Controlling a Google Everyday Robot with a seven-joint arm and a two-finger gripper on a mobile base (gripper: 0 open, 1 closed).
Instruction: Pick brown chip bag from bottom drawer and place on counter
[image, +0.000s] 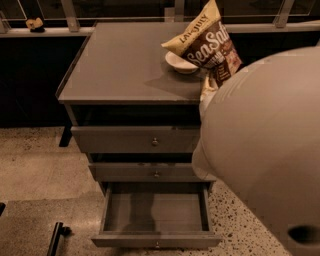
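The brown chip bag (207, 45), with white "Sea Salt" lettering, hangs tilted over the right rear part of the counter (125, 60), above a small white bowl (179, 62). My gripper (209, 90) sits at the bag's lower end, shut on it, and is mostly hidden behind my arm's big beige shell (265, 150). Below, the bottom drawer (155, 212) stands pulled out with a bare tray.
Two wider grey drawers (150, 140) above the bottom one are pushed in. A dark bar (55, 237) lies on the speckled floor at the lower left. A small yellow object (35, 23) rests on the back ledge under a railing.
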